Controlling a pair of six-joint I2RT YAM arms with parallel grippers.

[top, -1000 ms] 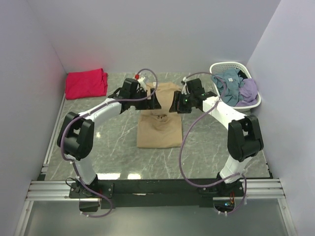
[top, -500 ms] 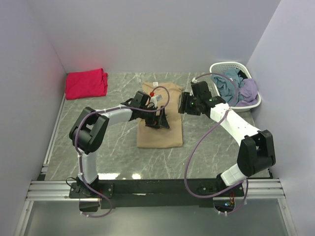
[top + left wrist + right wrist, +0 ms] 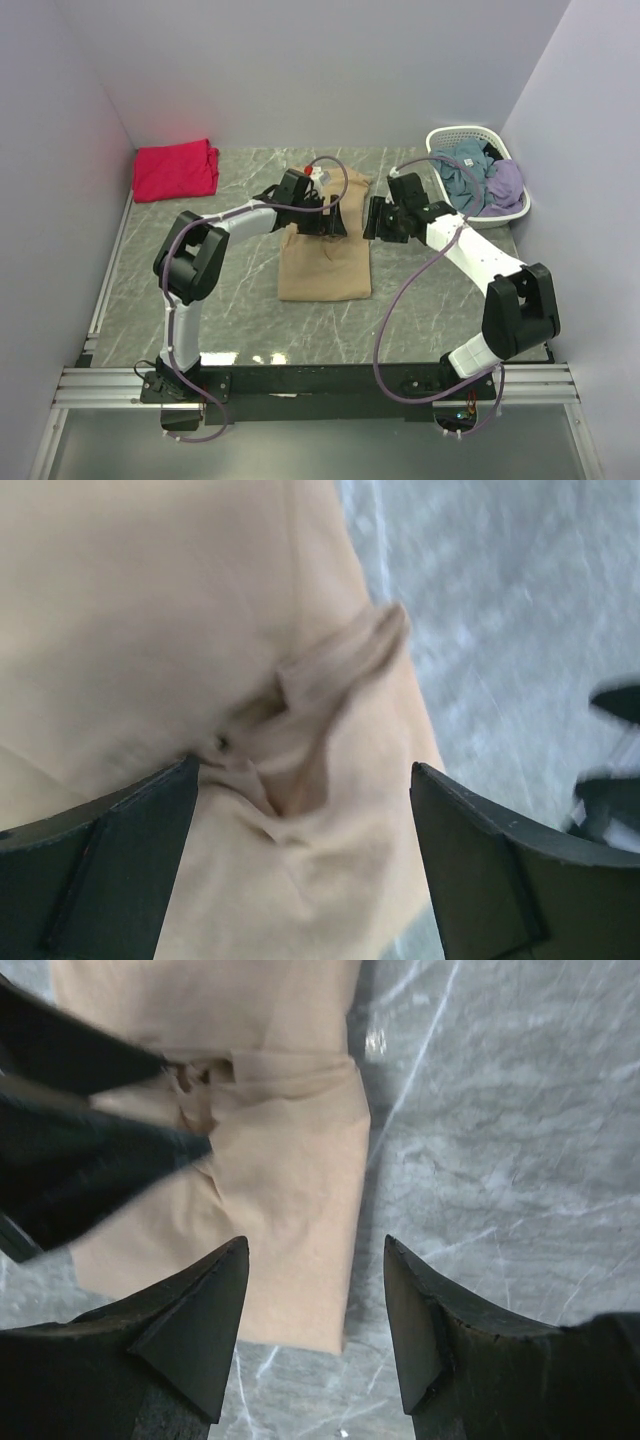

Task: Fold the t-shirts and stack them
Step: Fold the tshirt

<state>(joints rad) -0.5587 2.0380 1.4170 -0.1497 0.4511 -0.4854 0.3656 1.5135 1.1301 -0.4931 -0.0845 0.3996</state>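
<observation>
The tan t-shirt (image 3: 325, 265) lies partly folded in a long strip at the table's middle. It also shows in the left wrist view (image 3: 200, 630) and the right wrist view (image 3: 290, 1170). My left gripper (image 3: 333, 220) is open just above its bunched middle (image 3: 300, 770), holding nothing. My right gripper (image 3: 372, 222) is open and empty, over the shirt's right edge (image 3: 350, 1210). The red-pink t-shirt (image 3: 176, 169) lies folded at the far left corner.
A white lattice basket (image 3: 515, 210) with blue and purple clothes stands at the far right. Grey marble table (image 3: 230, 300) surrounds the shirt, with walls on three sides. The left arm's dark fingers (image 3: 80, 1160) cross the right wrist view.
Both grippers have stayed open. The left gripper came down onto the shirt, then moved back toward its middle. The right gripper moved right off the cloth.
</observation>
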